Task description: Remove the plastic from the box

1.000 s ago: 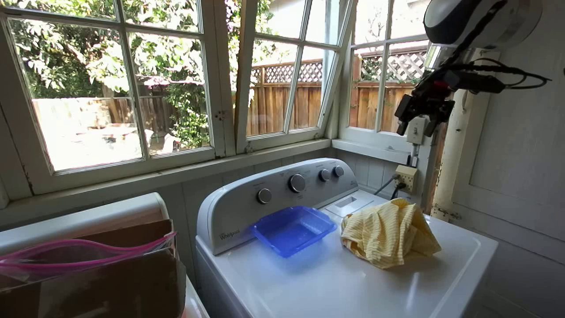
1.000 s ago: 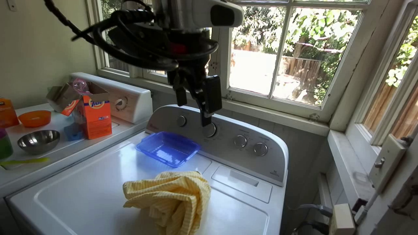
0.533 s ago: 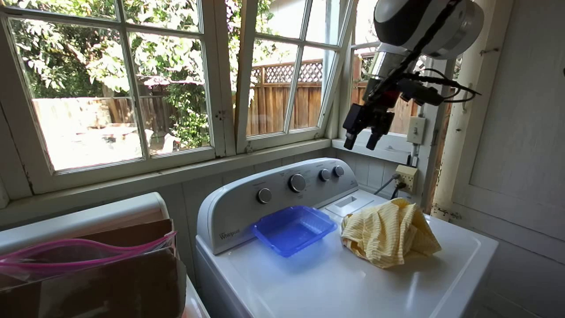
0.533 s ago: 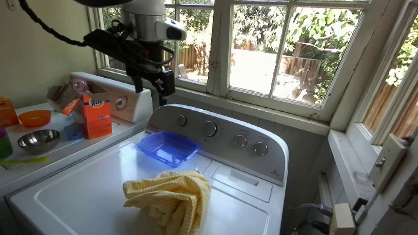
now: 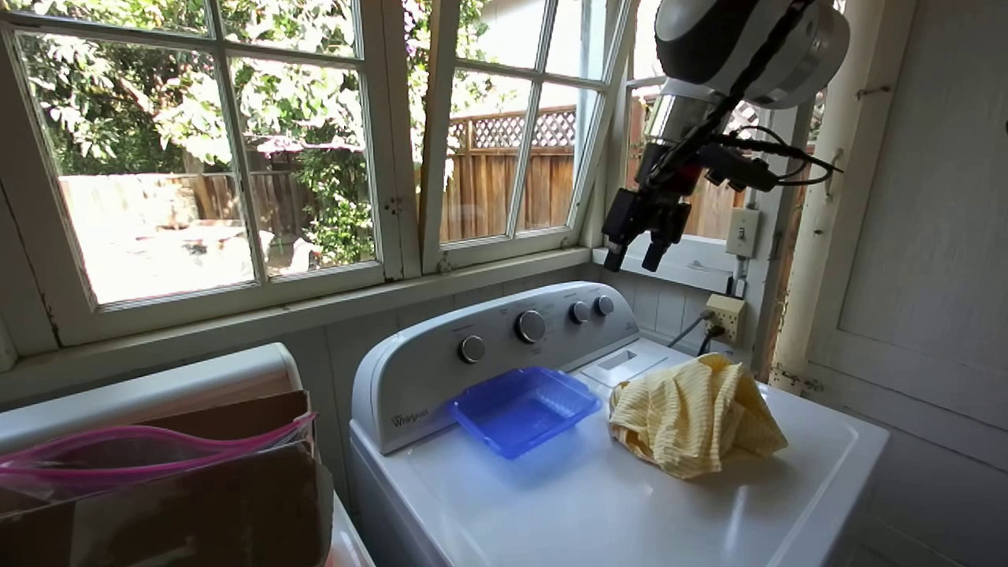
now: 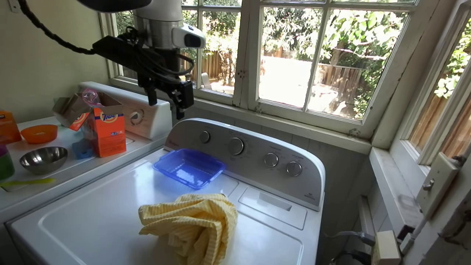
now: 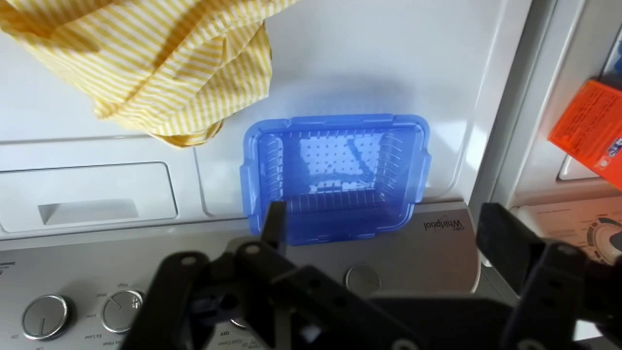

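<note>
The box is an open orange cardboard Tide box on the white appliance at the side. Its brown cardboard side shows close up in an exterior view, and part of the box shows at the right edge of the wrist view. The plastic is a clear bag with a pink zip edge, sticking out of the box top; it also shows in an exterior view. My gripper hangs high above the Whirlpool machine, apart from the box. It is open and empty in the wrist view and in an exterior view.
A blue plastic bin and a crumpled yellow striped cloth lie on the Whirlpool machine. A metal bowl, an orange bowl and a blue cup stand near the box. Windows and a sill are behind.
My gripper has moved left in both exterior views, toward the box side, mostly in the first half second. It stays open. The box, plastic, bin and cloth have not moved.
</note>
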